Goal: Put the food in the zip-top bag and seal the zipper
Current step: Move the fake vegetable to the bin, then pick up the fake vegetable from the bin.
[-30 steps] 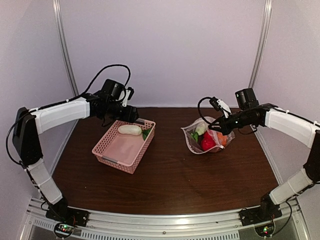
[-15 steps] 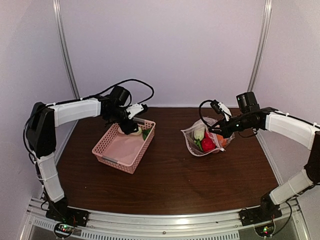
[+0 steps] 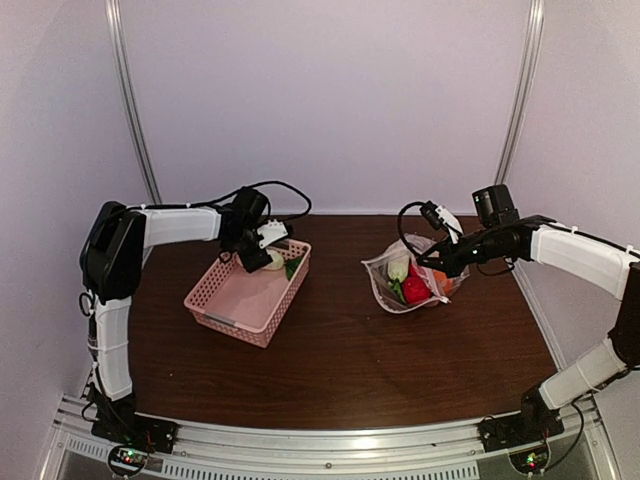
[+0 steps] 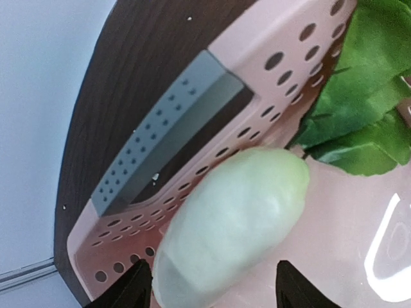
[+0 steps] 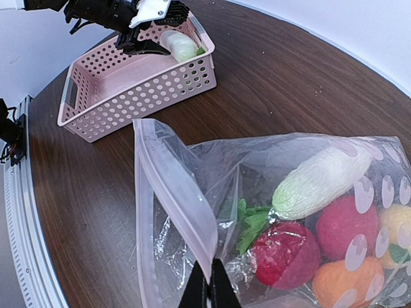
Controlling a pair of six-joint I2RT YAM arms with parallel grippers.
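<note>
Left gripper (image 4: 212, 290), jaws apart, straddles white radish (image 4: 231, 218) at far end of pink basket (image 4: 282, 61), green leaves (image 4: 359, 122) alongside. Right gripper (image 5: 209, 292), pinched together, clamps mouth edge of zip-top bag (image 5: 173, 192) on table (image 5: 83, 186). Inside bag: second radish (image 5: 321, 179), red toy fruits (image 5: 286, 253), orange one (image 5: 337, 282).

The bench (image 3: 340, 350) is dark wood with a fine grain and a faint sheen. The basket (image 4: 282, 70) is smooth pink plastic punched with holes; its handle (image 4: 167, 128) is matt grey. The radish (image 4: 231, 224) looks smooth and waxy, its leaves (image 4: 366, 115) cloth-like. The zip-top bag (image 5: 173, 186) is clear, crinkled, glossy plastic.
</note>
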